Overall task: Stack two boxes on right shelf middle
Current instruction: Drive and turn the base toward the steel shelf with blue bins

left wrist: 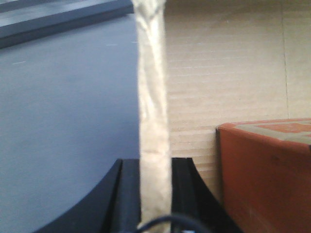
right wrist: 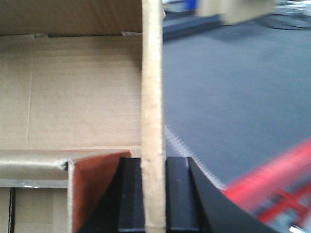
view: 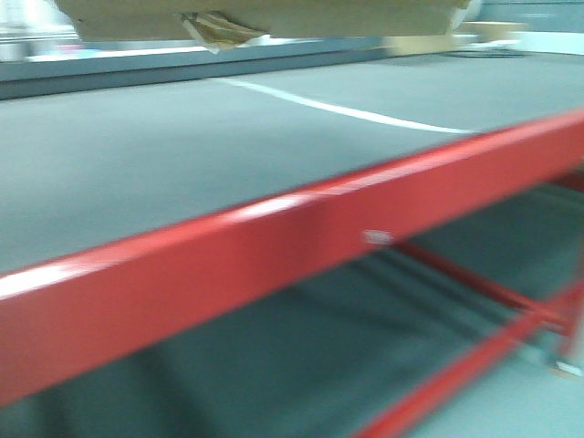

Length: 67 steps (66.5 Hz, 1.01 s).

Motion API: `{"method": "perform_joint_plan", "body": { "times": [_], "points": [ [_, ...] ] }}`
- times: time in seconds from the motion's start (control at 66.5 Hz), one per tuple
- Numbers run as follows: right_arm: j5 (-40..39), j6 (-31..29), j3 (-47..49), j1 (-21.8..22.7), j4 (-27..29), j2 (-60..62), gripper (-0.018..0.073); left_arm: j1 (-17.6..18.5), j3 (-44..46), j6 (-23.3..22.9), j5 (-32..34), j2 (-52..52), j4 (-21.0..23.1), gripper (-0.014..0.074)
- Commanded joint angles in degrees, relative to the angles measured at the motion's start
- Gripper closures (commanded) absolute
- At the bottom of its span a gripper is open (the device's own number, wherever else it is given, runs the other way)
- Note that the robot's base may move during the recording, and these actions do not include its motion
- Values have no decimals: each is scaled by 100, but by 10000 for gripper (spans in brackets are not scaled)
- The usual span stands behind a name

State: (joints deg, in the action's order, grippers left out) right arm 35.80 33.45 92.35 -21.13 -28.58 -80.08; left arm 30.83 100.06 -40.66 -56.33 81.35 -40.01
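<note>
Left gripper (left wrist: 154, 167) and right gripper (right wrist: 153, 165) are each clamping a wall of the tan box (view: 265, 16), hanging above the grey carpeted surface (view: 164, 155) behind the red beam (view: 274, 255).

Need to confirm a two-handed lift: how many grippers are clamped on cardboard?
2. The left gripper clamps a cardboard box by one upright wall; the right gripper clamps another upright wall. Same box? Unclear.

We see heavy motion blur in the front view, white glare streaking the glossy red steel beam (view: 301, 246). Wrist views are evenly lit; the near tan cardboard carton edge (left wrist: 153, 121) looks soft.
</note>
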Motion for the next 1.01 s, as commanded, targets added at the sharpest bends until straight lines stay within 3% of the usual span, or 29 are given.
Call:
{"method": "perform_joint_plan", "body": {
  "times": [0.0, 0.992],
  "points": [
    [-274, 3, 79, 50, -262, 62, 707, -27, 66, -1, 67, -82, -215, 708],
    [-297, 3, 79, 50, -262, 62, 707, -27, 66, -1, 67, -82, -242, 708]
  ]
}}
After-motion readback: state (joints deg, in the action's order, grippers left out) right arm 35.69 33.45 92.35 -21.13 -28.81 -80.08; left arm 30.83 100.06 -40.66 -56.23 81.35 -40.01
